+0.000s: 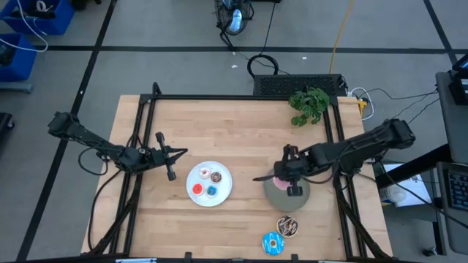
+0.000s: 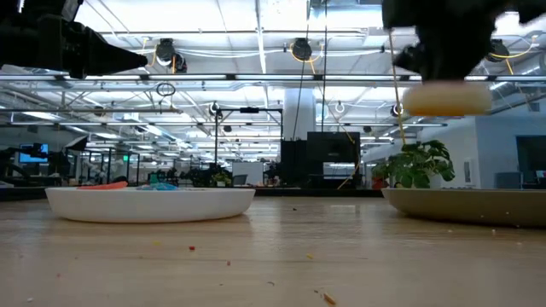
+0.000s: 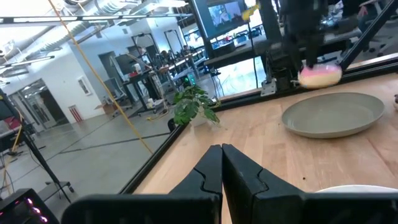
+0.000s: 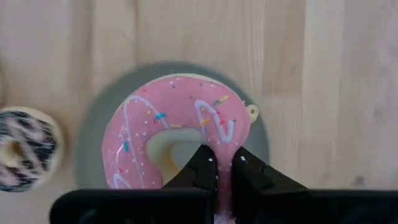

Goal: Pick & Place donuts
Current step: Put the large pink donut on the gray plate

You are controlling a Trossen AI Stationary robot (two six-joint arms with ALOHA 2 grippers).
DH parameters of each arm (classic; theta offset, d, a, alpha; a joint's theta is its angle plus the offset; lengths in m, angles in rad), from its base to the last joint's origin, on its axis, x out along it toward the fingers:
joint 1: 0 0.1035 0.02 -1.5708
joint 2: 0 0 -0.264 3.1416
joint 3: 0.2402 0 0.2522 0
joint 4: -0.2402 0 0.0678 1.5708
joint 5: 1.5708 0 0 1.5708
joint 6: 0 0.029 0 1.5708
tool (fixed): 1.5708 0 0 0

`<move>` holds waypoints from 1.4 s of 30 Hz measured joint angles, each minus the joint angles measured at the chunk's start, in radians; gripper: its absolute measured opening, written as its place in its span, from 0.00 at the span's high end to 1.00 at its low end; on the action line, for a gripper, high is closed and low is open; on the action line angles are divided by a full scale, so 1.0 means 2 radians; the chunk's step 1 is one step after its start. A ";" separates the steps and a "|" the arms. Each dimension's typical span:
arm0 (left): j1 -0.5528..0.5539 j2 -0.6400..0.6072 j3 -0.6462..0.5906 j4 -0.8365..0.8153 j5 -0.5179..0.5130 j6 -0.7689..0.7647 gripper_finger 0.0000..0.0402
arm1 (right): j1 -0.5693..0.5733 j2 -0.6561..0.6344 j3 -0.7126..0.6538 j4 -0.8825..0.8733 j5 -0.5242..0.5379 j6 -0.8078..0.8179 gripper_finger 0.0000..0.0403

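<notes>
High view first: we take the grey plate as our landmark, sitting on the wooden table toward the right arm's side. We see the right gripper over that plate, and the right wrist view shows its two fingers pinched on the ring wall of the pink donut, one finger in the hole and one outside. In the low view the pink donut hangs in the air above the grey plate, clear of its surface. The left wrist view agrees: the pink donut is held above the plate with a gap beneath it. To the left of the grey plate we see the white plate, carrying a red donut, a blue donut, a brown donut and a whitish donut. Off the grey plate, toward the table's near edge, lie a chocolate sprinkled donut and, just beyond it, a larger blue donut. On the far side of the grey plate a potted plant stands by the table's back edge. The left gripper waits beyond the white plate, away from the grey one, and in the left wrist view its fingers are pressed together with nothing between them.
</notes>
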 joint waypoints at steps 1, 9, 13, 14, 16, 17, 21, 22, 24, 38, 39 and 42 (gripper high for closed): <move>0.000 0.000 0.000 0.000 0.000 0.000 0.96 | -0.004 0.000 -0.014 0.005 0.000 0.002 0.97; 0.000 0.000 0.000 0.000 0.000 0.000 0.96 | -0.045 0.001 -0.119 0.121 -0.066 -0.028 0.97; 0.000 0.000 0.000 0.000 0.000 0.001 0.96 | -0.067 0.003 -0.147 0.153 -0.064 -0.028 0.97; 0.000 0.000 0.000 0.000 0.000 0.001 0.96 | -0.072 0.003 -0.152 0.158 -0.064 -0.028 0.97; 0.000 0.000 0.000 0.000 0.000 0.001 0.96 | -0.079 0.003 -0.162 0.168 -0.065 -0.028 0.97; 0.000 0.000 0.000 0.000 0.000 0.001 0.96 | -0.082 0.004 -0.165 0.174 -0.065 -0.028 0.97; 0.000 0.000 0.000 0.000 0.000 0.001 0.96 | -0.093 0.005 -0.171 0.179 -0.065 -0.022 0.97; 0.000 0.000 0.000 0.000 0.000 0.001 0.96 | -0.094 0.006 -0.171 0.179 -0.065 -0.020 0.97; 0.000 0.000 0.000 -0.001 0.000 0.001 0.96 | -0.094 0.006 -0.171 0.180 -0.065 -0.017 0.97; 0.000 0.000 0.000 -0.001 0.000 0.008 0.96 | -0.093 0.006 -0.171 0.172 -0.078 -0.002 0.97; 0.000 0.000 0.000 -0.001 0.000 0.008 0.96 | -0.093 0.005 -0.172 0.171 -0.078 -0.002 0.97; 0.000 0.000 0.000 -0.001 0.000 0.009 0.96 | -0.093 0.005 -0.179 0.178 -0.079 0.001 0.97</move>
